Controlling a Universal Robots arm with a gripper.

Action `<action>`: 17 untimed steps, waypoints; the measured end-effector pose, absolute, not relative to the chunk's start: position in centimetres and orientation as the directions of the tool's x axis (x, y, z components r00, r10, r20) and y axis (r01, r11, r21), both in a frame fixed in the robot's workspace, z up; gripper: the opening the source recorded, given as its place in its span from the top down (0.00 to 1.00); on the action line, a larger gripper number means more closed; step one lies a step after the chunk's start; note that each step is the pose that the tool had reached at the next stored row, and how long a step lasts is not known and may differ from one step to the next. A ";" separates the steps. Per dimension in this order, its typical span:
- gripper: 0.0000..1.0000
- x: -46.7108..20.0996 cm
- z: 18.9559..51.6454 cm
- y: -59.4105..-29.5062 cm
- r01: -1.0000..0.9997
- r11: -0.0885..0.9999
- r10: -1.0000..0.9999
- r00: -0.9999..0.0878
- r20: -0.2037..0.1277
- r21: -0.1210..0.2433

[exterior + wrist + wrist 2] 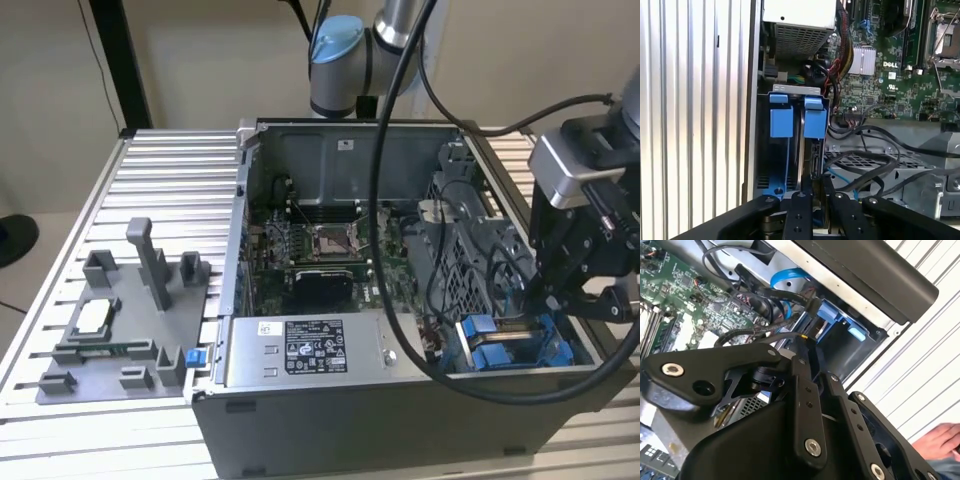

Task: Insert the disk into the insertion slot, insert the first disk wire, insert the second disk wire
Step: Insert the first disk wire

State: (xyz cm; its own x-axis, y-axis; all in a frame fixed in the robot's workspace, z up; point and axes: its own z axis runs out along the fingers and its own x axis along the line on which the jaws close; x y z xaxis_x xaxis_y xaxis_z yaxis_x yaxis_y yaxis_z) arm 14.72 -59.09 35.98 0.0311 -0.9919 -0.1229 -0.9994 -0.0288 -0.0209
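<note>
Disk: you can likely count this step done. The disk (800, 150) stands on edge inside the insertion slot (795, 89), between its blue tabs (781, 122).
Wires: you can't yet tell whether either is seated.
Gripper: your gripper (814, 192) sits at the slot's open end, pinched nearly closed on what looks like a dark wire plug (815, 162) right at the disk's end.

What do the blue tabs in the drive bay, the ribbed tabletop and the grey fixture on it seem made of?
Blue tabs: likely moulded plastic, even bright colour, soft sheen. Tabletop: probably aluminium profile, silvery, straight parallel grooves, dull shine. Grey fixture: seems matte plastic, flat grey, blocky posts, no glint.
</note>
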 end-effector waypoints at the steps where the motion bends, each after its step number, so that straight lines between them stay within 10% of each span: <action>1: 1.00 14.7 35.9 -59.0 -0.999 -0.028 -0.992 0.030 -0.119 -0.021; 17: 1.00 14.9 34.8 -58.2 -1.000 -0.005 -0.995 0.007 -0.098 -0.020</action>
